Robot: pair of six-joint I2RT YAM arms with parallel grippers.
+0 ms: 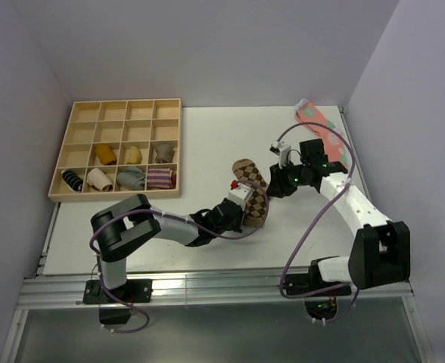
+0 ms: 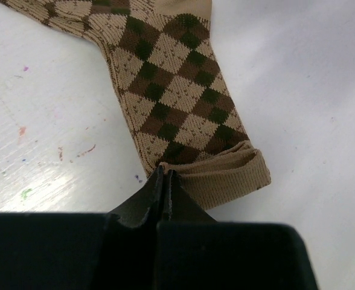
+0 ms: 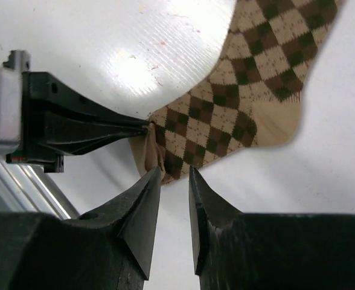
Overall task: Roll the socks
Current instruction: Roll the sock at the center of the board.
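The tan-brown argyle socks (image 1: 250, 181) lie flat in the middle of the white table, cuff end nearest the arms. In the left wrist view the plain tan cuff (image 2: 226, 175) is folded over once. My left gripper (image 2: 165, 173) is shut on the cuff's left corner; the right wrist view shows its black fingers (image 3: 105, 127) pinching bunched fabric there. My right gripper (image 3: 174, 172) is open, its tips still well above the table, with nothing between them. Seen from above, the right gripper (image 1: 277, 186) stands just right of the sock.
A wooden compartment tray (image 1: 86, 113) sits at the back left, with several rolled socks in its lower rows. Pink socks with teal spots (image 1: 321, 121) lie at the back right corner. Walls close in the table on the left, back and right.
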